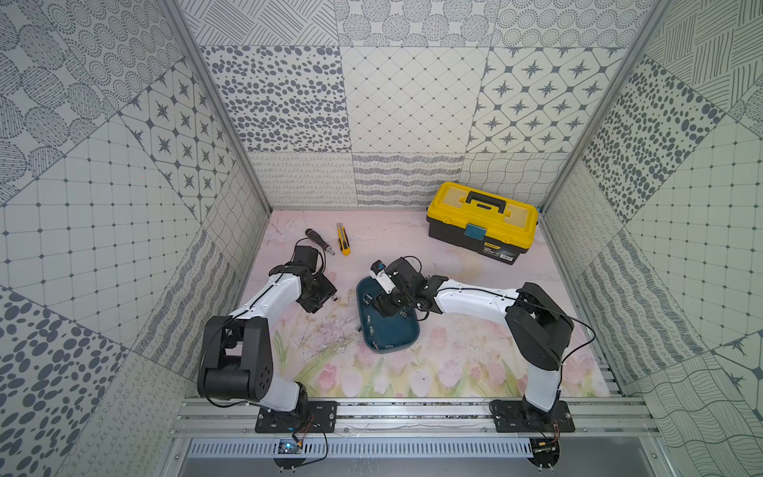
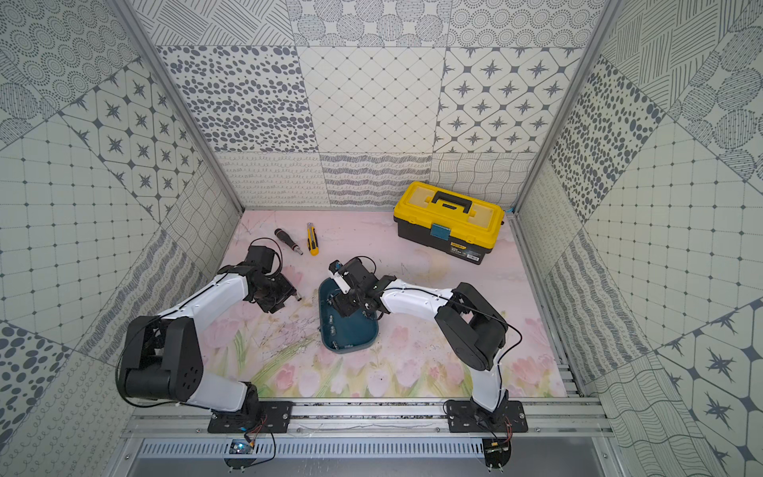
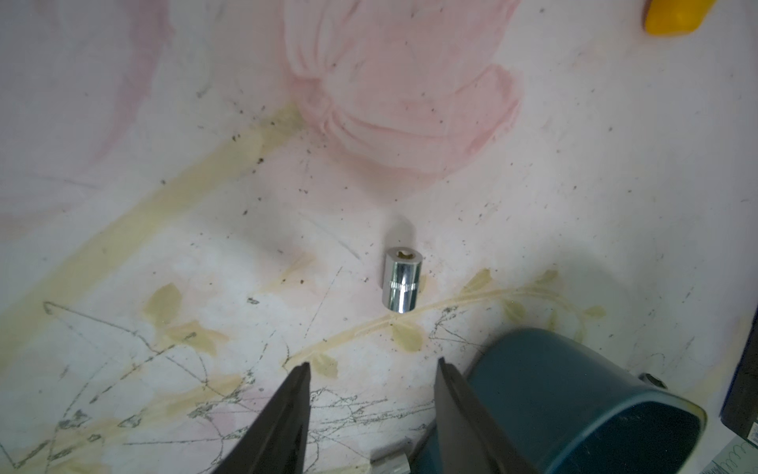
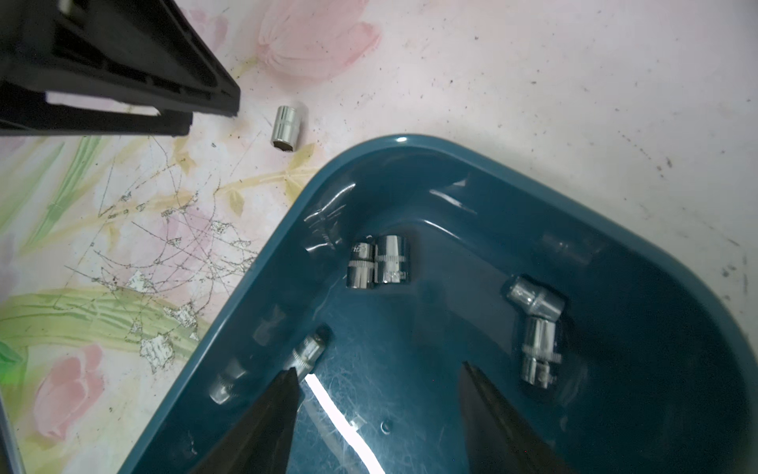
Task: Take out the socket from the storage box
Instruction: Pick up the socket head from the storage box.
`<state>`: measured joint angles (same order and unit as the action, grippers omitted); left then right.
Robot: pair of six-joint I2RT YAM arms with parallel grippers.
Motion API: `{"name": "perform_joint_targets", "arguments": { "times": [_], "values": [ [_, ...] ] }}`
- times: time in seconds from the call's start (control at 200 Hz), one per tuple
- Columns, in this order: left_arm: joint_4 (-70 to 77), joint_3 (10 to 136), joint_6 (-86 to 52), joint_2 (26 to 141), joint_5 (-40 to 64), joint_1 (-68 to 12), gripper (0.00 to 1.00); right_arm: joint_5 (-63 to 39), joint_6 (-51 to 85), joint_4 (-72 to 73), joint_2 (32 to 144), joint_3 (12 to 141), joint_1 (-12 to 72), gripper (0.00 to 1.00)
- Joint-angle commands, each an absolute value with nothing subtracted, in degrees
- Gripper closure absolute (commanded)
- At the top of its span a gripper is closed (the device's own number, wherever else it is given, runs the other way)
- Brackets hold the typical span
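Pink floral tabletop (image 4: 533, 82); left gripper (image 3: 371, 365), right gripper (image 4: 379, 369) agape. Judged chrome steel socket (image 4: 392, 259) in shallow teal plastic storage box (image 4: 404, 139) dense, slick (pinch knurled waist).

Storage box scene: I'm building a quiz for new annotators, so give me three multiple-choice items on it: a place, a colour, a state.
1. Where is the loose socket relative to the storage box? A) inside it B) on the table beside it C) stacked on another socket
2. What colour is the storage box? A) yellow B) red C) teal-blue
3. How is the right gripper? A) open and empty above the box B) shut on a socket C) shut on the rim
Answers: 1 B, it lies on the floral table outside the rim; 2 C, walls and floor are teal-blue; 3 A, its jaws stand apart with nothing between.
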<state>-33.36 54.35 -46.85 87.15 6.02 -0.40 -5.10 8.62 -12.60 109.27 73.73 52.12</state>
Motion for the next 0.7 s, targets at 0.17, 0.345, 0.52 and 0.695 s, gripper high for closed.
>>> {"name": "perform_joint_targets", "arguments": {
  "times": [0.17,0.345,0.52,0.695],
  "values": [
    [-27.0,53.1,-48.5,92.3,8.2,0.0,0.47,-5.2,5.9,-8.5,113.8,77.5,52.4,0.35],
    [-26.0,53.4,-48.1,94.5,7.9,0.1,0.47,-5.8,4.9,-7.0,115.0,77.7,52.2,0.35],
    [-26.0,55.1,-47.0,96.2,5.5,0.1,0.48,-6.6,4.8,-6.1,116.3,77.9,51.9,0.35],
    [-26.4,56.6,-46.1,97.8,2.6,0.1,0.51,-7.2,4.9,-5.8,116.6,77.9,51.5,0.35]
  ]
}}
